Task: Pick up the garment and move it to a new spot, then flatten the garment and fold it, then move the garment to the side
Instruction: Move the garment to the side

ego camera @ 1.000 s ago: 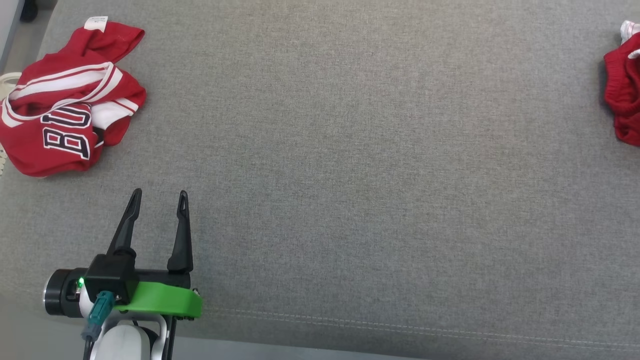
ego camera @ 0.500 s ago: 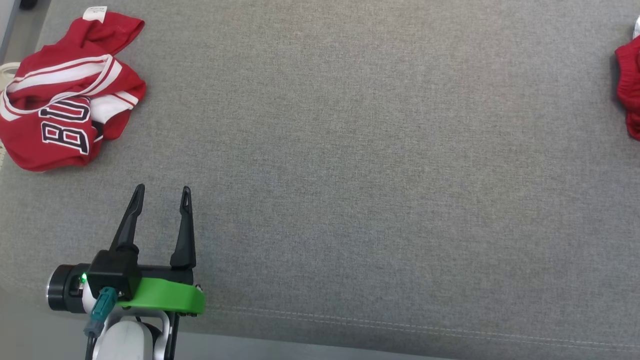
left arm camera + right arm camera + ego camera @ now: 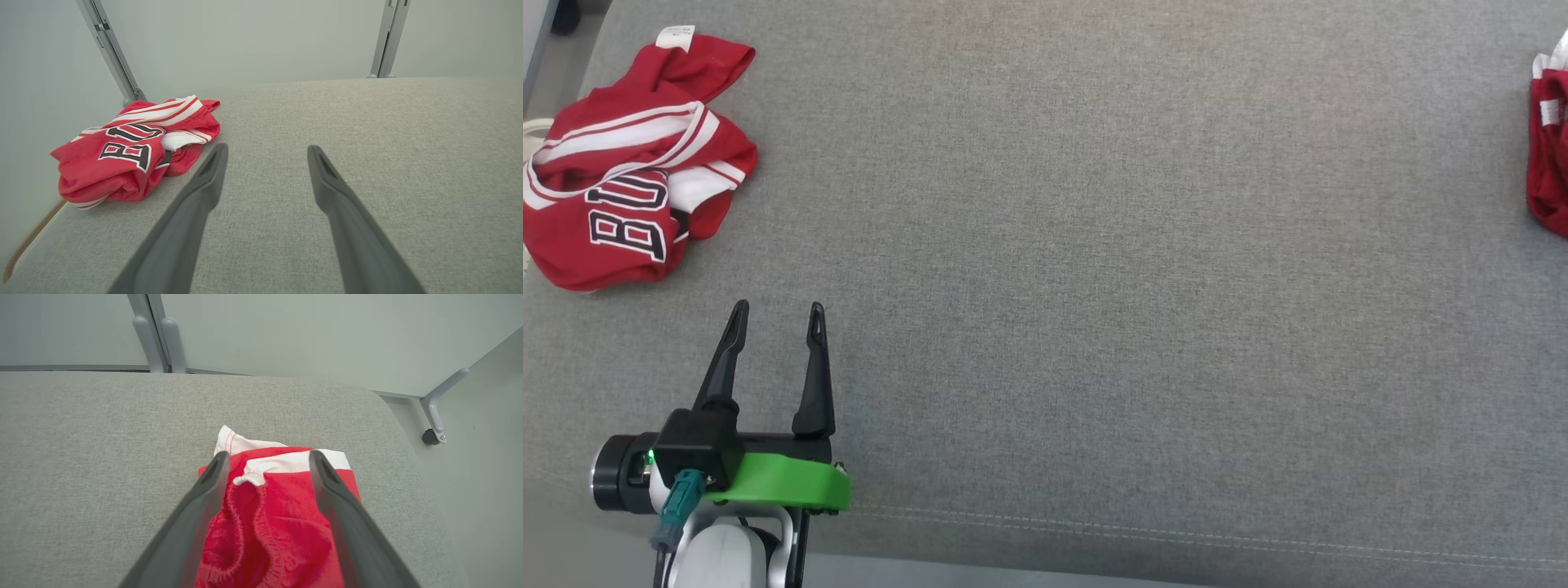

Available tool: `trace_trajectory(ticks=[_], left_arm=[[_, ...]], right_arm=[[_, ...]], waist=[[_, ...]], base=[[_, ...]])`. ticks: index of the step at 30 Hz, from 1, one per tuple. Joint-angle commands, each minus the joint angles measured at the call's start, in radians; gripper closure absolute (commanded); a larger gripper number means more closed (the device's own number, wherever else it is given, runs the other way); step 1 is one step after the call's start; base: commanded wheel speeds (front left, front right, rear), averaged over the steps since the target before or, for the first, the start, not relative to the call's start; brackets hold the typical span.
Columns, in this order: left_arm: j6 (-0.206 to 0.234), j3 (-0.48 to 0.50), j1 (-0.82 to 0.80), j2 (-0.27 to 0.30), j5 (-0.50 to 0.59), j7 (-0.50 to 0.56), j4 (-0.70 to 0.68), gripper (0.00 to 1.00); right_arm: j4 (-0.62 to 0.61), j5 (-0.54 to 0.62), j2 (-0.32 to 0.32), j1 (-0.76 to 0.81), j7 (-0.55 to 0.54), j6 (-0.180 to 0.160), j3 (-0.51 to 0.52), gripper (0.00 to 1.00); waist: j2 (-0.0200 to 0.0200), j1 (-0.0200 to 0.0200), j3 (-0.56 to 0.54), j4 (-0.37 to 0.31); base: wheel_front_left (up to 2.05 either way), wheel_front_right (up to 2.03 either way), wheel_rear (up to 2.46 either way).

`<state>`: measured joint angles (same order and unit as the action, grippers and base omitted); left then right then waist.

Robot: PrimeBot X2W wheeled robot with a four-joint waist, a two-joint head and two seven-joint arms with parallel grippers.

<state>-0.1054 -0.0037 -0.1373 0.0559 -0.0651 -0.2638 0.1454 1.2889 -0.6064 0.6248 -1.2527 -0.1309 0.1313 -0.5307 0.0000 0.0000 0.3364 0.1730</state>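
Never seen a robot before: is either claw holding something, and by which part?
Nothing is held: left gripper open, right gripper open above the red shorts.

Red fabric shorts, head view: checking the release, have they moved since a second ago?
Yes: the red shorts slid right, away from the crumpled red jersey.

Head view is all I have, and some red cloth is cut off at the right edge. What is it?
Observer: A red garment with a white band and a gathered elastic edge, lying near the grey cushion's rounded end.
Operator: Is the right gripper gripping it?
Observer: No. The right gripper has its fingers wide apart, the cloth showing between them, nothing pinched.
Operator: Anything behind the jersey at left?
Observer: A grey metal post rises behind the jersey, which lies crumpled to the left of the open left gripper.
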Motion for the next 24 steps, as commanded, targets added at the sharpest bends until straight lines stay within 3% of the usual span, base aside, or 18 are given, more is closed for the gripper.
trace_trajectory(ticks=[1,13,24], left_arm=[[0.007,0.006,0.004,0.001,-0.003,0.001,-0.001,0.0],[0.009,0.05,0.062,0.013,-0.001,0.001,-0.003,0.0],[0.012,0.067,0.106,0.018,0.005,0.001,-0.003,0.0]], right_arm=[[-0.004,-0.012,-0.016,0.02,0.037,-0.001,0.007,0.0],[-0.17,-0.107,-0.171,0.188,0.338,-0.001,0.0,0.0],[-0.323,-0.147,-0.233,0.359,0.397,-0.001,-0.033,0.0]], waist=[[0.0,0.0,-0.017,-0.013],[0.0,0.0,-0.136,-0.091],[0.0,0.0,-0.22,-0.137]], base=[[0.0,0.0,0.0],[0.0,0.0,0.0],[0.0,0.0,0.0]])
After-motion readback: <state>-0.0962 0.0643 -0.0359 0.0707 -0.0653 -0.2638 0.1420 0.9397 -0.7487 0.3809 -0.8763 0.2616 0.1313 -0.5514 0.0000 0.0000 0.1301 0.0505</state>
